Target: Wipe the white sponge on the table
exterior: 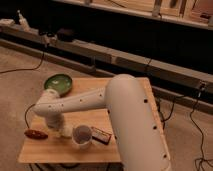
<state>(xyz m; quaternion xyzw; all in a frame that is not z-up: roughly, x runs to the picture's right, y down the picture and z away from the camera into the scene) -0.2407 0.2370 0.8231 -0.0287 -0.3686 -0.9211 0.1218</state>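
Observation:
The table (127,102) is a small square with a light wooden plank top. My white arm reaches across it from the lower right and bends at the left side. My gripper (62,128) points down onto the table's front left part, just left of the cup. A small off-white block, the white sponge (65,133), shows right under the gripper on the tabletop, partly hidden by it.
A white round cup (81,136) stands right of the gripper. A dark snack bar (100,135) lies beside the cup. A reddish-brown object (36,134) lies at the front left edge. A green bowl (58,82) sits at the back left corner. Cables run over the floor.

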